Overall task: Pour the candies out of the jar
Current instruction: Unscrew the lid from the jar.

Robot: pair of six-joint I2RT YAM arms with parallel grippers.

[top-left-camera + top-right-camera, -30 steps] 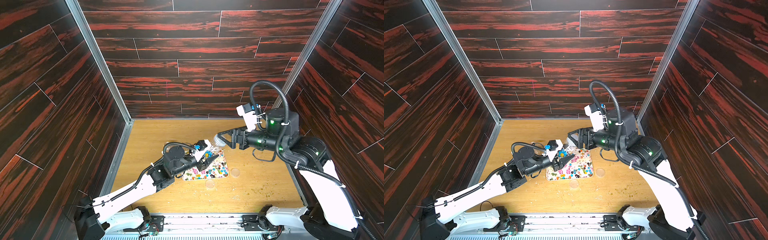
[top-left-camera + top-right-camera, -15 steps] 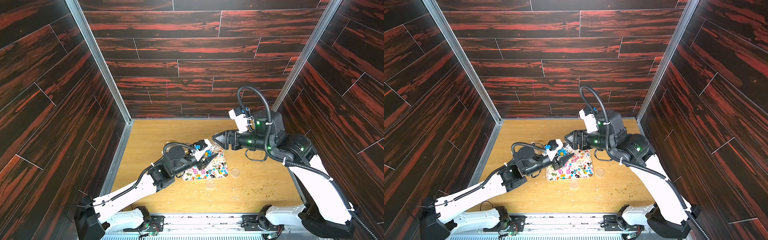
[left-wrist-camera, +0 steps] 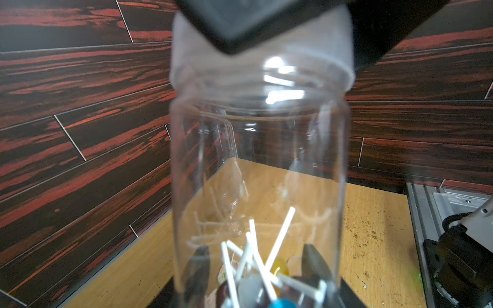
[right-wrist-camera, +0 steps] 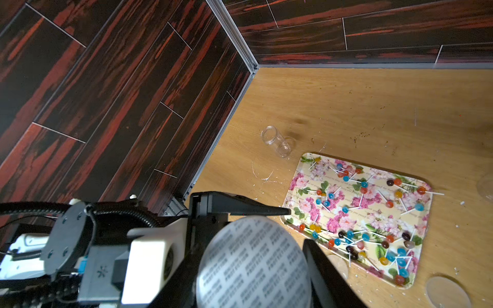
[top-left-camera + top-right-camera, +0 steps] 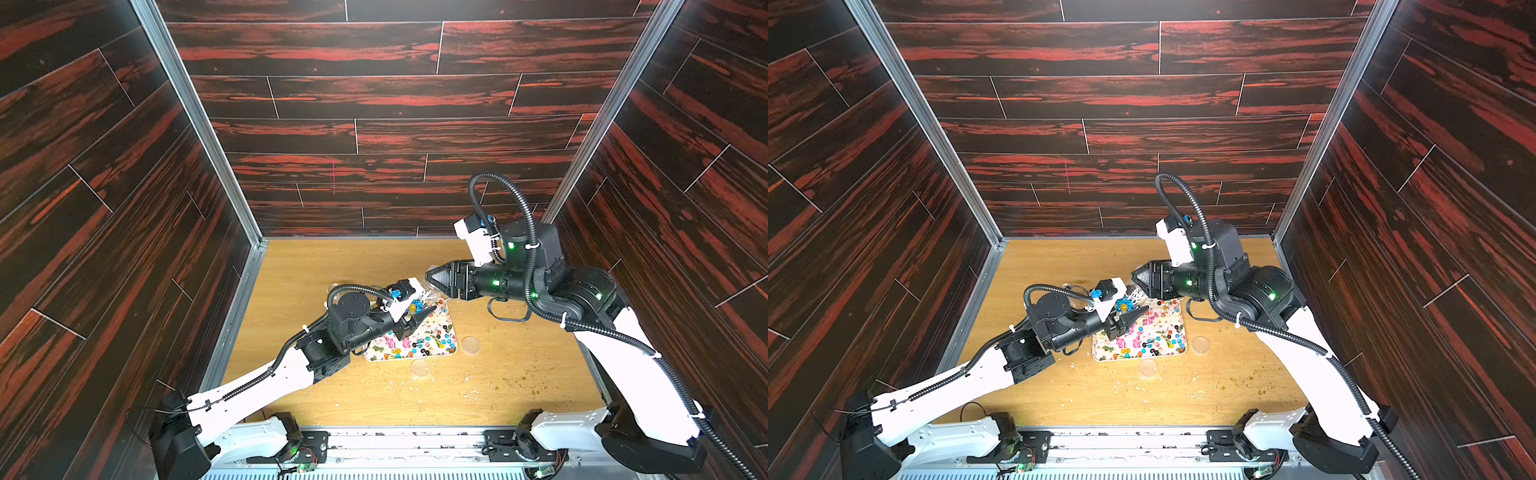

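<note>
**Candies spread on the tray, a few in the held jar**

Candies (image 4: 364, 184) are small glossy balls on thin white sticks: blue, orange, red, yellow and near-black. Most lie scattered over a tray (image 4: 424, 213) printed with pink flowers, their sticks pointing every way. A few more candies (image 3: 280, 265) sit inside the clear jar (image 3: 258, 160), bunched at its closed end, with the rest of the jar empty.

The jar is held above the far end of the tray. Its mouth is covered by a pale seal (image 4: 253, 264) printed with rows of repeated grey words, too blurred to read. No other writing can be made out.

The left gripper (image 3: 254, 250) is clamped on the jar near its closed end, one finger on each side. The right gripper (image 5: 432, 277) is at the sealed mouth with its fingers on either side of it. Whether they press on it cannot be told.

A small jar (image 4: 276, 140), clear and empty, stands upright on the surface (image 5: 332, 266) just off one tray corner. Two clear round discs (image 5: 470, 345) rest on the surface near the tray. Greenish crumbs (image 5: 536, 388) and white flecks dot the wood.
</note>
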